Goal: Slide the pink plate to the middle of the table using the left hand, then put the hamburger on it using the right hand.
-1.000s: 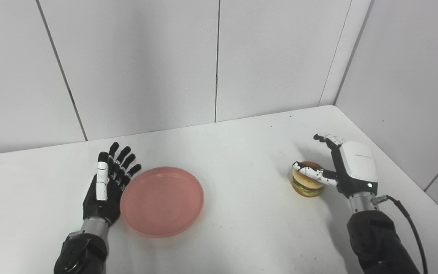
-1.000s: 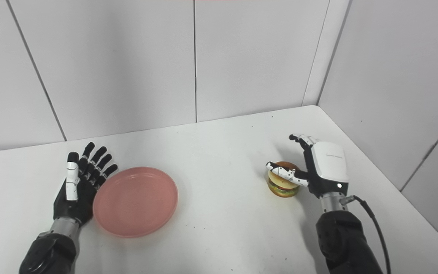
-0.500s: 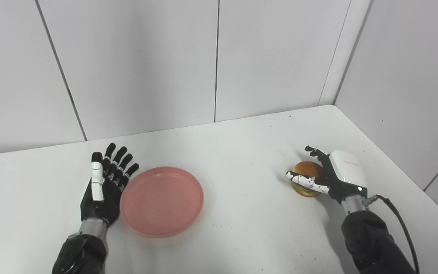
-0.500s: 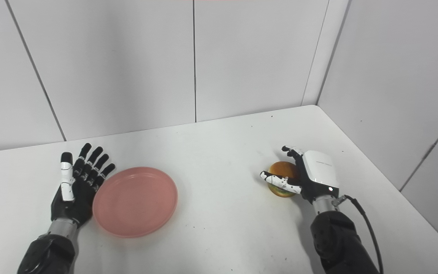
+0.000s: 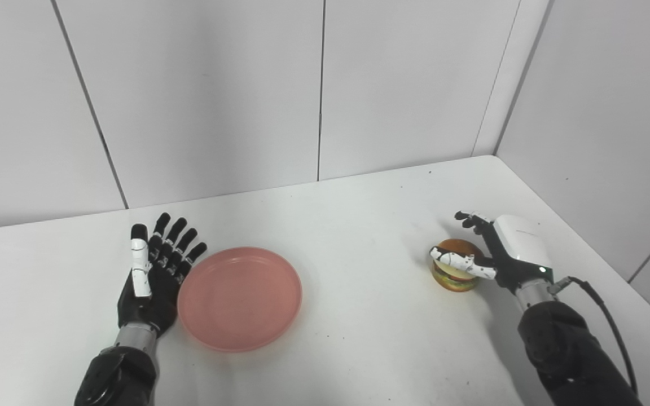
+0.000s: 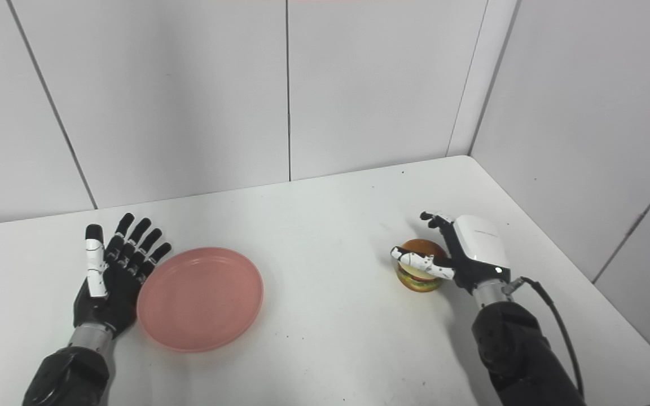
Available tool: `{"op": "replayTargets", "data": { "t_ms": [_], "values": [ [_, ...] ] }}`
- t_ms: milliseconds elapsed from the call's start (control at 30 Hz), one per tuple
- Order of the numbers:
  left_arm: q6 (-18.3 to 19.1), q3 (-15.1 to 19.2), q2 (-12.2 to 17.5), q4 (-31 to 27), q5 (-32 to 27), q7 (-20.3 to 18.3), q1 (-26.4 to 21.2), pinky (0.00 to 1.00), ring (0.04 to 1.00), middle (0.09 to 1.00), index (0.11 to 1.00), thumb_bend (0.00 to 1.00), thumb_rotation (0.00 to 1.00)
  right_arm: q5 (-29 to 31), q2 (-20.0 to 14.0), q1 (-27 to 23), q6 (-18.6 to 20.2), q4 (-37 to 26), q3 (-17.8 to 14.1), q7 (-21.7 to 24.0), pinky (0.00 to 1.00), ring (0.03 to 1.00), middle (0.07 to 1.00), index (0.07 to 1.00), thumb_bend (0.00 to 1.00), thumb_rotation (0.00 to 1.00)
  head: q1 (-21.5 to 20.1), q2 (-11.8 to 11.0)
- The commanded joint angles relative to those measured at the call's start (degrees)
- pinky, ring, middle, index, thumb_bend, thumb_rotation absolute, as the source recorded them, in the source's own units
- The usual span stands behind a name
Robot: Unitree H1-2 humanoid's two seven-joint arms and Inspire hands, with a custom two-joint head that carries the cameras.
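Observation:
The pink plate (image 5: 240, 298) lies flat on the white table (image 5: 359, 225), left of the middle. My left hand (image 5: 153, 276) is open just left of the plate, fingers straight and pointing away from me, its edge at the plate's left rim. The hamburger (image 5: 453, 272) stands on the table at the right. My right hand (image 5: 505, 251) cups it from the right: the thumb lies across its near side, and the fingers (image 5: 468, 217) reach past its far side, still apart. The hamburger rests on the table. Both also show in the right eye view, plate (image 6: 200, 298) and hamburger (image 6: 418, 275).
White wall panels close the table at the back and on the right, meeting in the far right corner (image 5: 491, 155). A black cable (image 5: 604, 307) trails from my right wrist. Bare table lies between the plate and the hamburger.
My right hand has dropped lower around the hamburger and its thumb now lies across it. My left hand has drifted slightly left. The plate has not moved.

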Motion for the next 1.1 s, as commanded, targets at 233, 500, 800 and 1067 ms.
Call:
{"op": "replayTargets", "data": {
  "t_ms": [233,500,800,1067],
  "values": [
    [2.0,0.3,-0.9,-1.1,-0.4,0.5,-0.6,0.86,0.944,0.97,1.0,0.9,0.84,1.0,-2.6,-1.4,-1.4,-1.9,0.4,-0.4,0.63,0.734,0.756,0.738,0.7,0.87,0.3,0.7],
    [3.3,0.4,-1.0,-2.7,-0.1,0.9,-0.6,0.87,0.955,0.968,1.0,0.91,0.84,4.0,-2.2,-1.6,-0.5,-3.3,0.5,1.0,0.57,0.668,0.716,0.724,0.66,0.84,0.8,1.4],
    [3.6,0.3,-1.2,-2.4,-0.2,1.1,-0.4,0.89,0.954,0.973,1.0,0.88,0.84,6.4,-1.0,-0.2,0.9,-9.8,0.3,3.3,0.51,0.622,0.693,0.714,0.63,0.83,0.8,1.4],
    [3.5,-0.3,-1.3,-3.1,0.7,1.5,0.0,0.88,0.947,0.964,1.0,0.87,0.85,3.4,-1.0,-0.6,1.8,-8.7,2.0,4.7,0.55,0.658,0.727,0.738,0.64,0.82,1.0,1.8]
  ]
}}
